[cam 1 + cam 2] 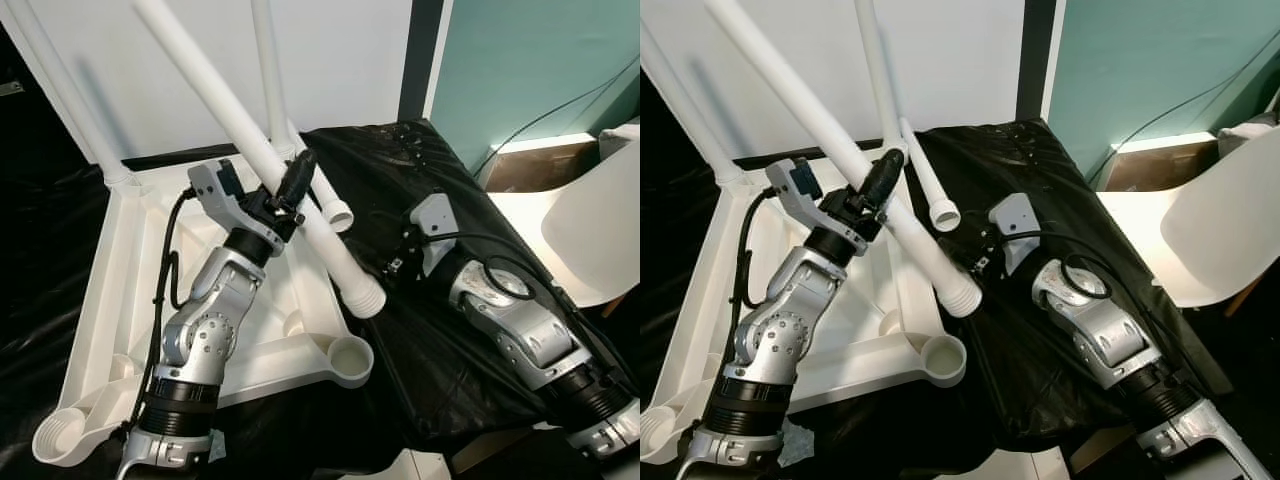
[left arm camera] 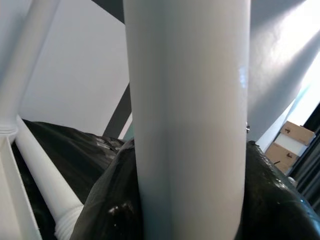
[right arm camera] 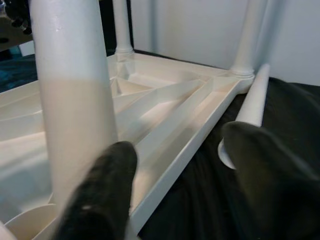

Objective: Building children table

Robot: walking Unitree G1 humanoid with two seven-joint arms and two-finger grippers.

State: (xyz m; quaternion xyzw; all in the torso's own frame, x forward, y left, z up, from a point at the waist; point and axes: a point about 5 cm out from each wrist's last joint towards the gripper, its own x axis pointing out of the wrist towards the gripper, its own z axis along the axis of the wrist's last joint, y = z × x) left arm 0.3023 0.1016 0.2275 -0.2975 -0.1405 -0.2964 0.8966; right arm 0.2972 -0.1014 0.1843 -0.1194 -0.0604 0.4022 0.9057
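1. The held leg [image 1: 300,205] slants above the upturned tabletop [image 1: 115,300], threaded end low, likely bound for the empty near-right socket [image 1: 350,360].
2. The left gripper [image 1: 290,190] clamps it mid-shaft.
3. The right gripper [image 3: 180,185] hovers spread just right of the threaded end.
4. A spare leg [image 1: 325,195] lies on black sheeting [image 1: 440,330] behind.

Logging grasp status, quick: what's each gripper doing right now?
Left gripper: shut on the leg.
Right gripper: open, holding nothing, beside that leg.
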